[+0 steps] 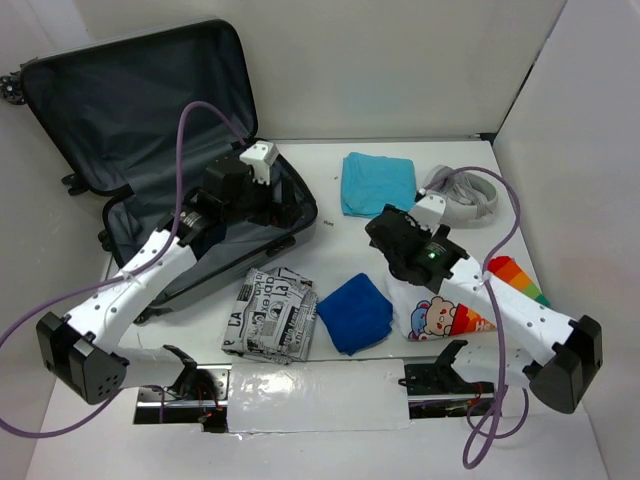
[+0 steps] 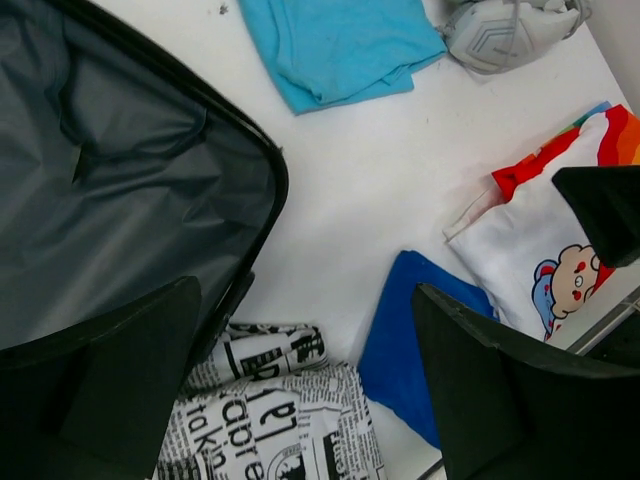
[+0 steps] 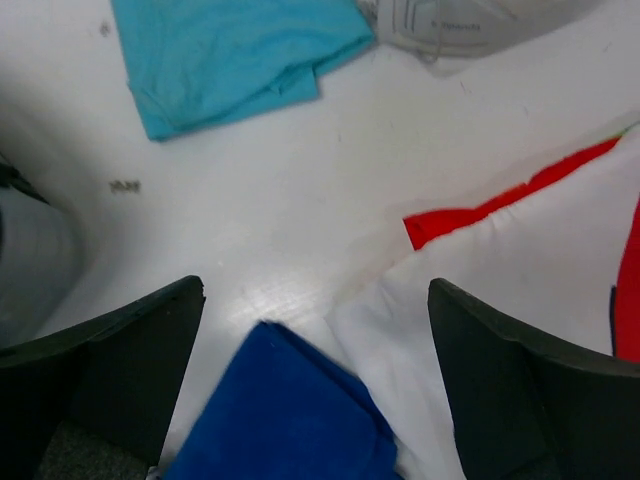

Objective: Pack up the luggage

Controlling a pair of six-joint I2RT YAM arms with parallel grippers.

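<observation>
luggage (image 1: 130, 100): lies open, far left on desk (image 1: 320, 170) | left fingers (image 2: 120, 380): spread, empty, over luggage rim | right fingers (image 3: 110, 370): spread, empty, above blue cloth (image 3: 280, 420)

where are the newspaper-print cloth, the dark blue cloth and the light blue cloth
newspaper-print cloth (image 1: 270, 312), top view, middle of the folded bundle
dark blue cloth (image 1: 355, 312), top view, centre of its upper face
light blue cloth (image 1: 378, 182), top view, centre of the folded piece
</observation>
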